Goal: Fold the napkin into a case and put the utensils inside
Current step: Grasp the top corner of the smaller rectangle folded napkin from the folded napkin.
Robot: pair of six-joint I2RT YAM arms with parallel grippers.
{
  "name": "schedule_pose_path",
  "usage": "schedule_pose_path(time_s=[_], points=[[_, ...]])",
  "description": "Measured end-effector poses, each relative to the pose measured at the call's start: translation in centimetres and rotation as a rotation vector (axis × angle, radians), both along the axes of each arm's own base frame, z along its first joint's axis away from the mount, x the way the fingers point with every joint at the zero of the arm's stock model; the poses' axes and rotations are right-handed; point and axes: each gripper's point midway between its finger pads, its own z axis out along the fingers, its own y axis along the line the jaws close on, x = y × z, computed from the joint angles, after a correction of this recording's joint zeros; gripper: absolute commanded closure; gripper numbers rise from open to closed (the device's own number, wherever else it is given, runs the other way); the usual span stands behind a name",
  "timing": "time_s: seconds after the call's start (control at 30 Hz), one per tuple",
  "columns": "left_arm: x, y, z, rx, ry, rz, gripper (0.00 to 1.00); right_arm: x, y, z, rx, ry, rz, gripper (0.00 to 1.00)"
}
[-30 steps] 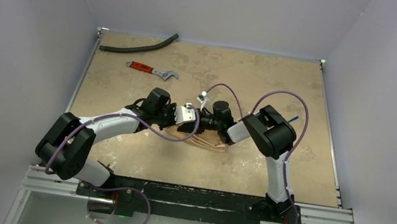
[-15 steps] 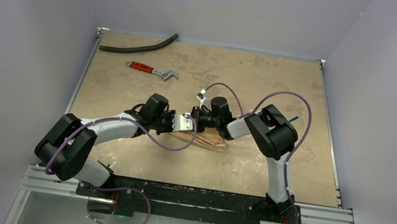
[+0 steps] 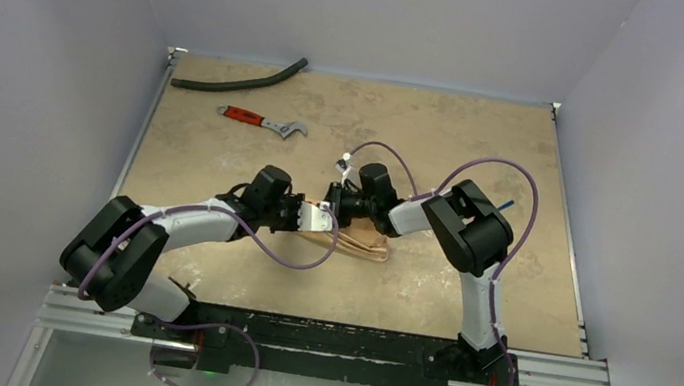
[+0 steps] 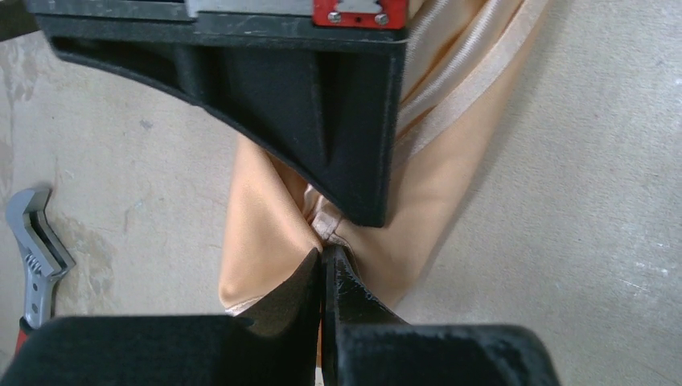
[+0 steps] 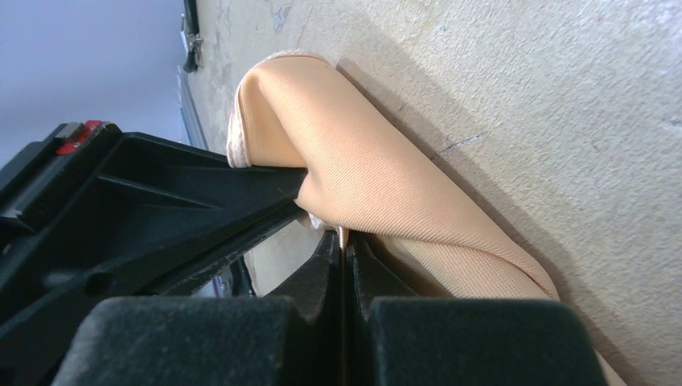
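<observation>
Looking from the top camera: peach-orange napkin [image 3: 366,247] sits bunched mid-table [image 3: 467,140], lifted at its left end. Left gripper [image 3: 322,219] and right gripper [image 3: 332,199] meet nose to nose over that end, touching or nearly so; jaw state unreadable from here. Red-handled wrench [image 3: 262,121] lies toward the table's far-left area, black hose [image 3: 237,82] along its far-left edge, both well apart from the cloth. Left wrist view: the left gripper's fingertips [image 4: 315,269] are pressed together, pinching a small hemmed fold of the napkin [image 4: 265,217]; the right gripper's black body [image 4: 354,161] hangs directly over it, wrench head [image 4: 32,249] at frame left. Right wrist view: right fingertips [image 5: 326,249] are clamped on a thin cloth edge, the napkin [image 5: 386,185] draping to the table [image 5: 563,96].
</observation>
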Motion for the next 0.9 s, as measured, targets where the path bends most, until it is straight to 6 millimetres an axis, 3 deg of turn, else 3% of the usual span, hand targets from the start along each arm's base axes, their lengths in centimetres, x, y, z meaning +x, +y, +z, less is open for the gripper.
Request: schedule_pose_path(time_s=[0.3, 0.57, 0.9], points=[[0.1, 0.1, -0.1, 0.018, -0.025, 0.009, 1.0, -0.2, 0.0, -0.1, -0.012, 0.02, -0.002, 1.0], [1.4, -0.4, 1.6, -0.026, -0.019, 0.075, 1.0, -0.2, -0.1, -0.4, -0.015, 0.028, -0.025, 1.0], [0.4, -0.3, 1.0, -0.006, 0.023, 0.049, 1.0, -0.5, 0.1, -0.4, 0.0, 0.09, -0.036, 1.0]])
